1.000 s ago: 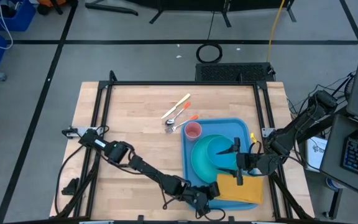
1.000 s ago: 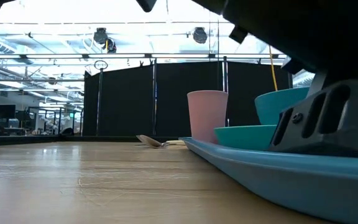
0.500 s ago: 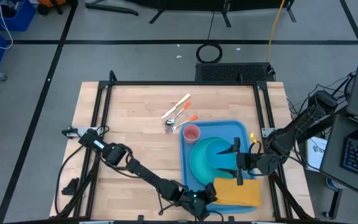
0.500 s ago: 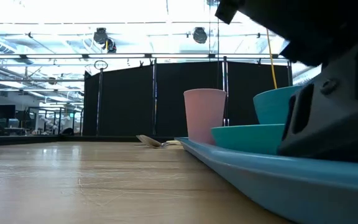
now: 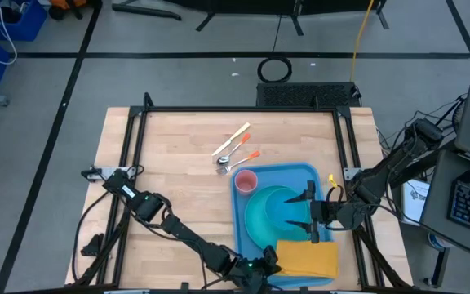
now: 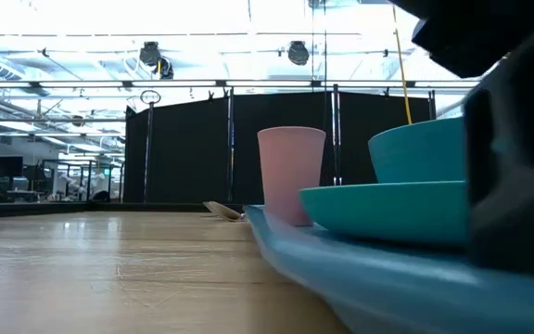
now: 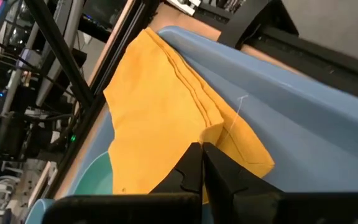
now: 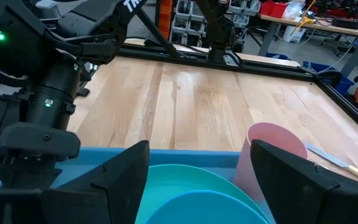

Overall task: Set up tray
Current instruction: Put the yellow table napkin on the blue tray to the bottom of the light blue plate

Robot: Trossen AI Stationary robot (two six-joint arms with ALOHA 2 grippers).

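The blue tray (image 5: 284, 175) lies on the table's near right part. It carries a pink cup (image 5: 246, 181), a turquoise plate (image 5: 255, 229) with a turquoise bowl (image 5: 280, 208) on it, and a folded yellow napkin (image 5: 307, 257). My left gripper (image 5: 261, 265) is shut at the tray's near left corner. It shows as a dark block in the low view (image 6: 517, 186). My right gripper (image 5: 311, 212) is open above the tray's right part. In the right wrist view its fingers stand on either side of the plate (image 8: 185, 180), and I see no contact. My left gripper is shut on the napkin's left edge, inside the tray's rim (image 7: 211, 198). It comes low from the table's near left side. Its own fingers (image 7: 188, 168) hide the place of contact. The tray lies flat on the table.
A pale knife (image 5: 233, 137), a spoon (image 5: 223, 161) and an orange-handled utensil (image 5: 243, 158) lie on the wood just beyond the tray's far left corner. A black frame rail (image 5: 349, 155) runs along the table's right side. Bare wood (image 5: 178, 171) lies to the tray's left.
My left gripper has gone toward the table's near edge and left. The tray, with the cup, plate, bowl and napkin on it, has slid along the table with it, toward the near left.
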